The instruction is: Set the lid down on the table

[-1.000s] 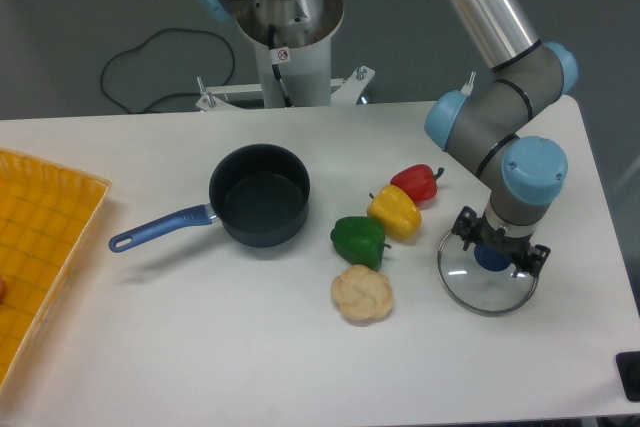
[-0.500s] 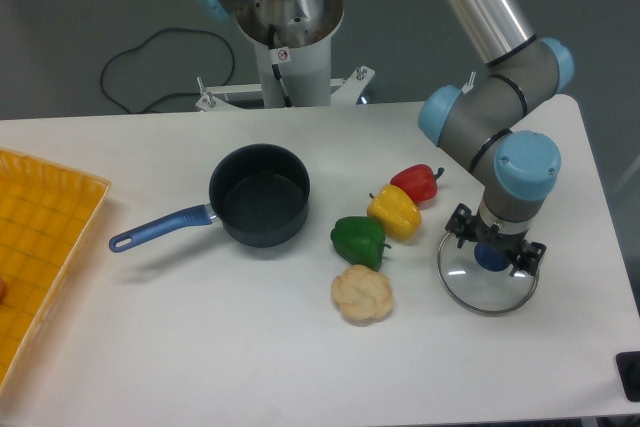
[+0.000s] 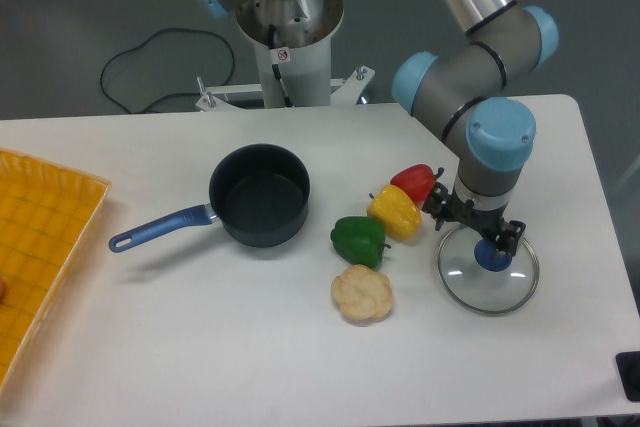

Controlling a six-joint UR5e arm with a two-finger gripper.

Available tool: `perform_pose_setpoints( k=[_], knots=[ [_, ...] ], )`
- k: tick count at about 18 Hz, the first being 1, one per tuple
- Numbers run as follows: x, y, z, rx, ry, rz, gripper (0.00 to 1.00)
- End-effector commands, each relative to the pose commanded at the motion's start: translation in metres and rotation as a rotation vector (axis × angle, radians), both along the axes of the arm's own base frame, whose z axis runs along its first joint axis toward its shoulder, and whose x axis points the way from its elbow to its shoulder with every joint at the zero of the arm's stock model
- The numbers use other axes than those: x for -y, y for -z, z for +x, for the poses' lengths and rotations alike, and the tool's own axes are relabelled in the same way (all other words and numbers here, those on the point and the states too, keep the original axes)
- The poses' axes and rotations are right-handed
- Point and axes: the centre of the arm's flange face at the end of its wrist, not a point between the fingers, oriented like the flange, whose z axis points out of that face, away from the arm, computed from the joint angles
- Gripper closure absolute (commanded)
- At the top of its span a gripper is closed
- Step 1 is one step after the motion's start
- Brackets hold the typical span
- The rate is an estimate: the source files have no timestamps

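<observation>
A white surface (image 3: pixel 200 347) carries a round clear glass lid (image 3: pixel 488 273) lying flat near its right side, with a blue knob at its centre. Just above that knob and a little to its left hangs the robot arm's tool (image 3: pixel 472 228), its two fingers spread apart and holding nothing. The lid looks fully settled on the surface, so the placing seems done and the step in hand is getting clear of it. To do this well, the tool should rise straight up with the fingers kept wide, so neither one catches the knob and drags the lid. Close by on the left sit a red pepper (image 3: pixel 415 182), a yellow pepper (image 3: pixel 394 211), a green pepper (image 3: pixel 358 239) and a pale cauliflower (image 3: pixel 362 293); swinging sideways too low could knock them. Farther left stand an empty dark saucepan (image 3: pixel 258 207) and a yellow tray (image 3: pixel 40 247).
</observation>
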Motion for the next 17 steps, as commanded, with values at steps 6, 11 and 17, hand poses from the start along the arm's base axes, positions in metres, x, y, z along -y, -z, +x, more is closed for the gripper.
perform_pose_setpoints(
  k=[6, 11, 17],
  knots=[
    [0.006, -0.032, 0.010, -0.013, 0.009, 0.004, 0.00],
    [0.011, -0.047, 0.011, -0.028, 0.004, 0.002, 0.00],
    [0.011, -0.048, 0.012, -0.030, 0.006, -0.007, 0.00]
  ],
)
